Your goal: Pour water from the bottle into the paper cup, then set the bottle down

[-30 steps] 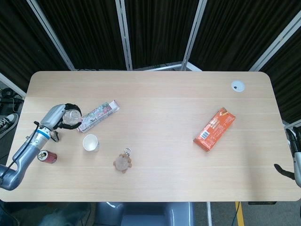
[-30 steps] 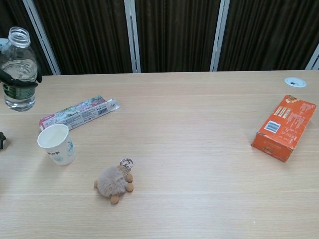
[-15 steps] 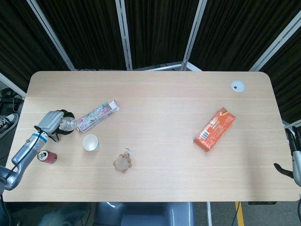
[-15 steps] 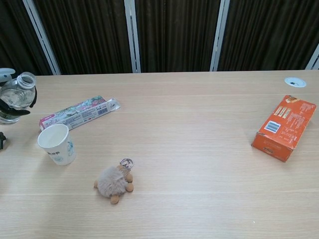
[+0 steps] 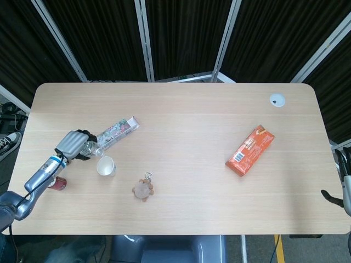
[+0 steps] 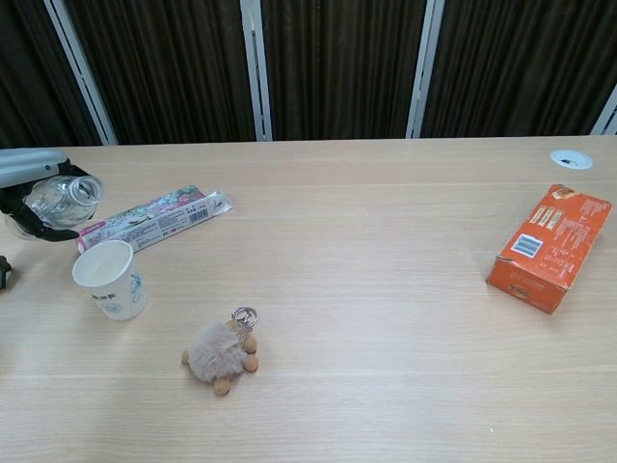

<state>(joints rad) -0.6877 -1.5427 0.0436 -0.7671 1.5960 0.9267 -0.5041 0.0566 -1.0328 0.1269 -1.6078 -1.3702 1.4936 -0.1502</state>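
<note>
My left hand (image 5: 73, 142) grips a clear, uncapped water bottle (image 6: 64, 199) and holds it tilted almost on its side. The bottle's open mouth points right, toward the white paper cup (image 6: 111, 280). In the chest view the mouth hangs above and a little left of the cup's rim, and I see no water stream. In the head view the bottle (image 5: 91, 148) ends just short of the upright cup (image 5: 106, 165). Only a dark bit of my right hand (image 5: 330, 197) shows at the table's right edge, and its fingers cannot be made out.
A flat toothpaste box (image 5: 115, 133) lies just behind the cup. A red can (image 5: 58, 182) lies near my left forearm. In front of the cup sits a plush keychain (image 5: 143, 189). An orange box (image 5: 250, 150) and a white disc (image 5: 277, 99) are on the right.
My left hand has lowered the bottle from upright, moved it right toward the cup and tipped it over with its mouth toward the cup. The right hand has not moved.
</note>
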